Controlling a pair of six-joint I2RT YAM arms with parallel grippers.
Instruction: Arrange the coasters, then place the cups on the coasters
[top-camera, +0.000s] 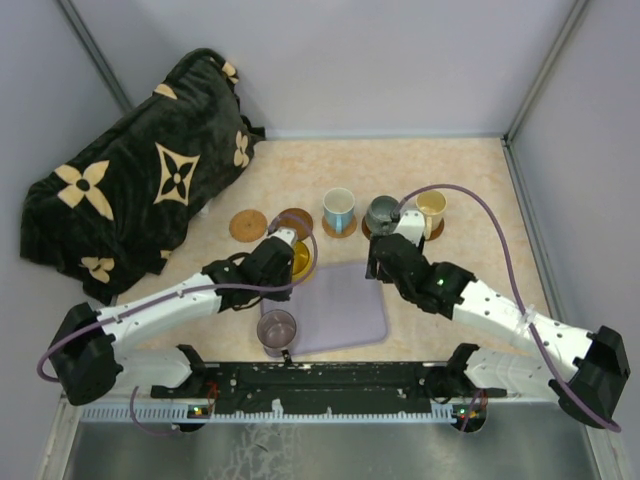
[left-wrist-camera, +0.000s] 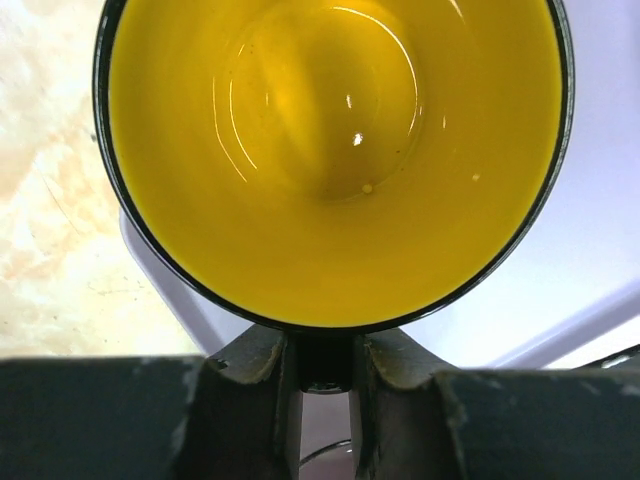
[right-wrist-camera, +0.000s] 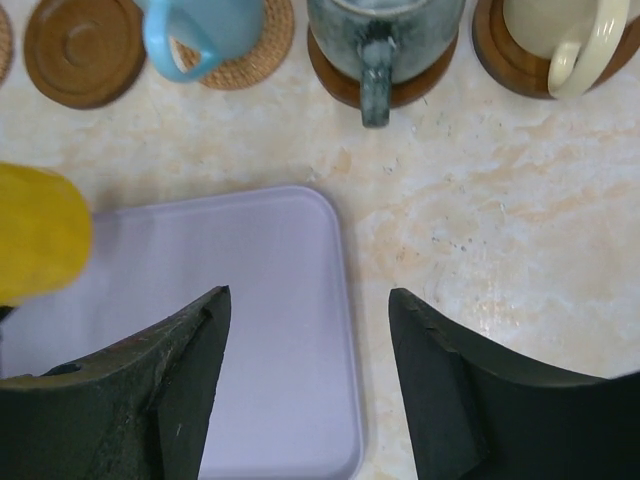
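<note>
Clenched on the near side of the yellow mug (left-wrist-camera: 330, 160), the left pincer (left-wrist-camera: 325, 372) holds it over the far-left corner of the lavender tray (left-wrist-camera: 600, 240). Two bare discs wait ahead: a light coaster (top-camera: 248, 224) beyond and to the pincer's left, and a dark coaster (top-camera: 297, 216) just past the mug, almost straight ahead. That is probably the short carry to come, with the left arm the nearer. A mauve mug (top-camera: 277, 330) stands behind that pincer on the tray. Rightward, the right pincer (right-wrist-camera: 310, 300) hangs released above the tray's edge, three loaded coasters (right-wrist-camera: 340, 85) ahead of it.
</note>
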